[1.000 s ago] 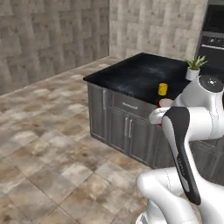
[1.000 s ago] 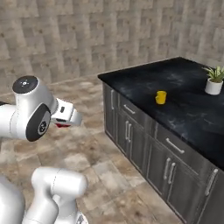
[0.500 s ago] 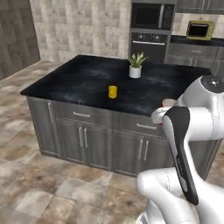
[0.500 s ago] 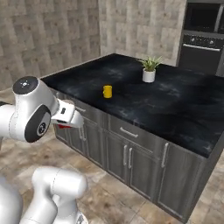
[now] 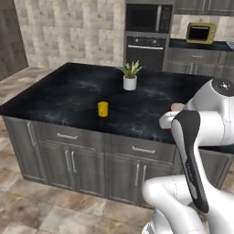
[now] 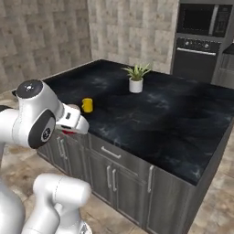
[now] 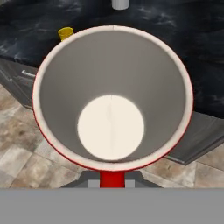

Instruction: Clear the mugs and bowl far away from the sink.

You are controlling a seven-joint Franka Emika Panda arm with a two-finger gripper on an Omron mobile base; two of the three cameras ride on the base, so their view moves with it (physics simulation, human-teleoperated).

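Note:
A red mug (image 7: 112, 96) with a white inside sits mouth-up right in front of the hand camera, and my gripper (image 7: 112, 182) is shut on it at its handle side. From the base views the gripper (image 6: 69, 125) hangs just off the near edge of the black island counter (image 6: 173, 119), with a bit of red mug (image 5: 176, 107) showing. A plain yellow mug (image 5: 103, 109) stands upright on the counter near its front edge, also seen as yellow mug (image 6: 87, 104) and yellow mug (image 7: 66, 33). The bowl and the sink are out of view.
A white pot with a green plant (image 5: 130, 77) stands mid-counter behind the yellow mug. Grey cabinet drawers and doors (image 5: 68, 155) front the island. A wall oven and microwave (image 5: 145, 43) and a yellow appliance (image 5: 200, 32) lie beyond. Tiled floor (image 5: 41, 205) surrounds the island.
The whole scene has swung as the base moved: the island went from a corner-on view to a front-on one. The red mug stays in the shut gripper.

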